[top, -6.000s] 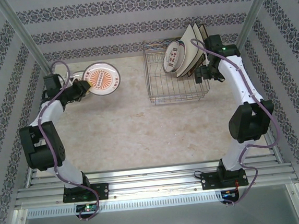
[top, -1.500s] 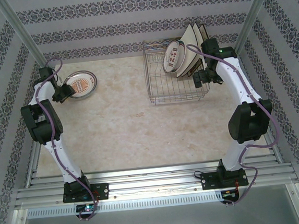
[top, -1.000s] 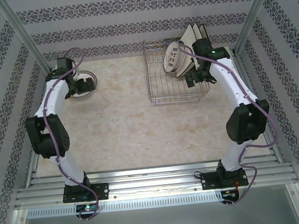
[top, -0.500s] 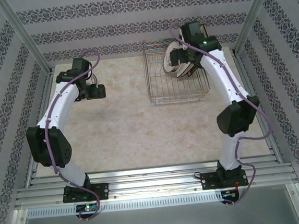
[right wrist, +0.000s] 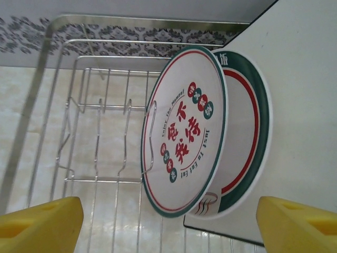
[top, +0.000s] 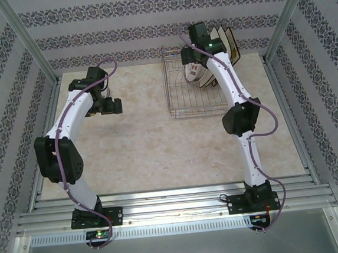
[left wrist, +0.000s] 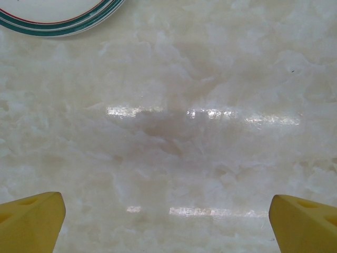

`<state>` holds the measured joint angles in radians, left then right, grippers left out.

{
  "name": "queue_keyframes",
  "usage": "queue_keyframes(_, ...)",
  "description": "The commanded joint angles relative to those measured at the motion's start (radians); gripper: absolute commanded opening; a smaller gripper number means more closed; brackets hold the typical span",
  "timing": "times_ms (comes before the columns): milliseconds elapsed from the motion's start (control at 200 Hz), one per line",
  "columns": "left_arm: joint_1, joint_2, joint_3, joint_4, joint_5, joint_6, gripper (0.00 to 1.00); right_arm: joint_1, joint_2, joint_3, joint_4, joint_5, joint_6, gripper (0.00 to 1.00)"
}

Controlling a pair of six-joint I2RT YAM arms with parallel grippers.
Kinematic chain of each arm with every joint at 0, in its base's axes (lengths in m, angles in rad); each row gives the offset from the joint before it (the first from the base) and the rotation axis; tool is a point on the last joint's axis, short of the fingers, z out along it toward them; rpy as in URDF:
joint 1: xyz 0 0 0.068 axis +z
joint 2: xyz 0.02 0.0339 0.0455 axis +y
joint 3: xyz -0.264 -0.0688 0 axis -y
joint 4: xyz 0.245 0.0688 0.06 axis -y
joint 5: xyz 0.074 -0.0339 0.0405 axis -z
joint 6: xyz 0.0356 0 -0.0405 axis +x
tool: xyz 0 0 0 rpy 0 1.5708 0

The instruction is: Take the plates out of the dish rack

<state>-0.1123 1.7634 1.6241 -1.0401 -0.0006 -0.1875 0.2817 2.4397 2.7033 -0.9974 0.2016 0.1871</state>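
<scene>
Marble-look tabletop (top: 147,146), patterned walls (top: 148,22). The dish rack (right wrist: 95,113) sits just ahead of the right gripper (right wrist: 168,226), whose jaws are apart and empty. Its front round plate (right wrist: 184,132) stands on edge, dead ahead. Judged glazed, rigid, slippery and breakable, it is best pinched at the rim. The left gripper (left wrist: 168,221) hangs spread wide.

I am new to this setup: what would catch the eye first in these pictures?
Two round green-rimmed plates stand on edge in the dish rack at the far side of the table. The right hand faces them, yellow fingers spread; the left hand hovers open over bare marble.
</scene>
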Motion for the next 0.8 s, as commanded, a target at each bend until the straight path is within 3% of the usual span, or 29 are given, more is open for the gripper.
queue_keyframes(0, -0.011, 0.024, 0.031, -0.021, 0.003, -0.006, 1.0, 0.002, 0.034, 0.043, 0.054, 0.062, 0.009, 0.81)
queue_keyframes(310, -0.013, 0.085, 0.067, -0.016, 0.014, 0.001, 1.0, -0.019, 0.095, 0.041, 0.092, 0.064, 0.029, 0.78)
queue_keyframes(684, -0.017, 0.118, 0.12, -0.042, 0.002, 0.01, 1.0, -0.028, 0.17, 0.077, 0.149, 0.02, 0.057, 0.67)
queue_keyframes(799, -0.016, 0.126, 0.128, -0.047, -0.005, 0.013, 1.0, -0.029, 0.188, 0.087, 0.165, 0.007, 0.066, 0.6)
